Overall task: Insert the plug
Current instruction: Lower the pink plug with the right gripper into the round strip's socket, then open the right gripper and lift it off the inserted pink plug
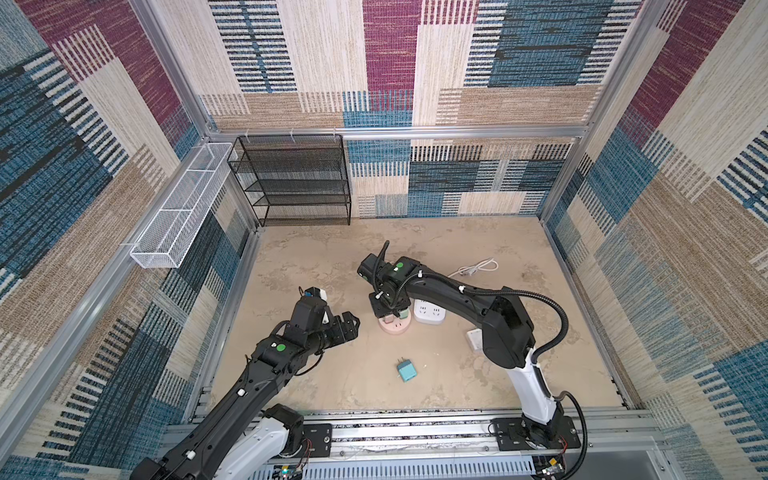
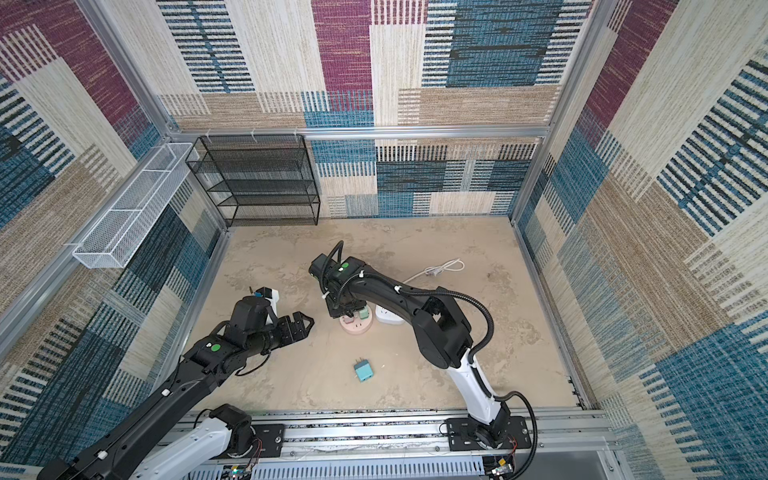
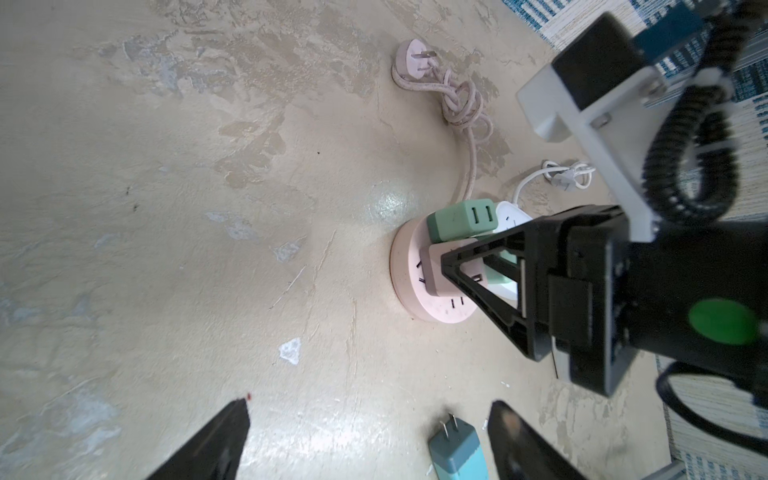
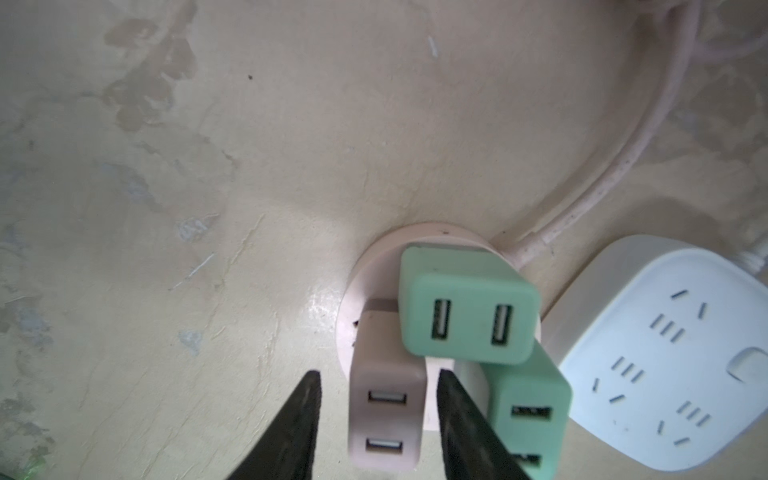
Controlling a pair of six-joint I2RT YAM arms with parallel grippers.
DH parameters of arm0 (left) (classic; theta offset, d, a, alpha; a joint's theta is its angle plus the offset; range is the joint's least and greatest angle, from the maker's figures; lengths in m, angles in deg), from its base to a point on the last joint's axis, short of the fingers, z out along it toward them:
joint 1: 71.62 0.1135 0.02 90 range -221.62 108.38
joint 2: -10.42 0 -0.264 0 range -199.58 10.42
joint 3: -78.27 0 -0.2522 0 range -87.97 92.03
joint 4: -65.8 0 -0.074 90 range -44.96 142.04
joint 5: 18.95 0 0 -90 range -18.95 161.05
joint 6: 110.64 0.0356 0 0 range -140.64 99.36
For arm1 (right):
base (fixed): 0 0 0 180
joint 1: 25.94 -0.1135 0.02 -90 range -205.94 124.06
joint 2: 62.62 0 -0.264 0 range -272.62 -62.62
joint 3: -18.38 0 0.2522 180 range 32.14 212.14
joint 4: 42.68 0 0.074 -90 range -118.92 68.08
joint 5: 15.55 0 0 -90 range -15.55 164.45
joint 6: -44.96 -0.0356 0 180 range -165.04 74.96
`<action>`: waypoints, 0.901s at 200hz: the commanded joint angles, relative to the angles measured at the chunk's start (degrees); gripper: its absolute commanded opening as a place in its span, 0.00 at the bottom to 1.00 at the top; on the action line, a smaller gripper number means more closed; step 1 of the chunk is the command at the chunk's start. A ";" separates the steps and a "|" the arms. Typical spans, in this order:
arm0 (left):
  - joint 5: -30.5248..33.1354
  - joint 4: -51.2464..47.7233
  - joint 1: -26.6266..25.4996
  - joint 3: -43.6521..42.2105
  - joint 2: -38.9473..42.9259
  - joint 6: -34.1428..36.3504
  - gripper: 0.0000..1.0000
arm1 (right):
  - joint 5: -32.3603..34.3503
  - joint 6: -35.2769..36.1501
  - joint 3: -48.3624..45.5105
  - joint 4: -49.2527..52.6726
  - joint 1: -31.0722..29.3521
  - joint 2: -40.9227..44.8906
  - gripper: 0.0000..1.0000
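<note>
My right gripper (image 4: 377,371), jaws apart, straddles the pink plug (image 4: 386,407) seated in the round socket (image 4: 374,257) beneath it, so that insertion looks done; a blue plug (image 3: 457,453) lies loose near my spread left gripper (image 3: 372,405).

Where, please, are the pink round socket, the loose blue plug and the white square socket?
pink round socket (image 3: 432,311): left wrist view, top face.
blue plug (image 1: 407,371): in a top view, body.
white square socket (image 4: 648,345): right wrist view, top face.
</note>
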 commanded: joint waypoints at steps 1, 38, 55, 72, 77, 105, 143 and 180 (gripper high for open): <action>0.35 0.05 0.17 0.83 0.01 1.95 0.95 | 1.72 -0.62 1.31 -1.02 -0.15 0.92 0.54; 1.63 -1.12 0.18 1.98 0.47 2.46 0.95 | 4.69 -1.53 0.65 -1.94 -0.08 4.90 0.56; 3.08 -1.48 0.23 2.26 1.06 2.23 0.95 | 8.35 -3.38 -1.56 -3.75 0.13 9.14 0.55; 5.32 -1.50 0.21 1.94 1.76 0.99 0.95 | 11.83 -5.95 -4.65 -5.68 0.76 13.68 0.53; 6.16 -1.62 0.20 1.86 1.87 0.20 0.97 | 12.88 -6.57 -6.36 -7.05 0.87 15.34 0.52; 7.11 0.17 0.56 0.76 2.37 -4.31 1.00 | 12.45 -8.13 -15.95 -15.10 2.48 23.38 0.52; 3.79 2.81 0.63 1.42 0.57 -3.52 1.00 | 15.78 -9.99 -24.77 -16.48 3.23 26.71 0.52; 0.47 4.98 0.59 2.28 -0.51 -0.44 1.00 | 21.35 -11.81 -24.66 -10.83 3.97 21.67 0.53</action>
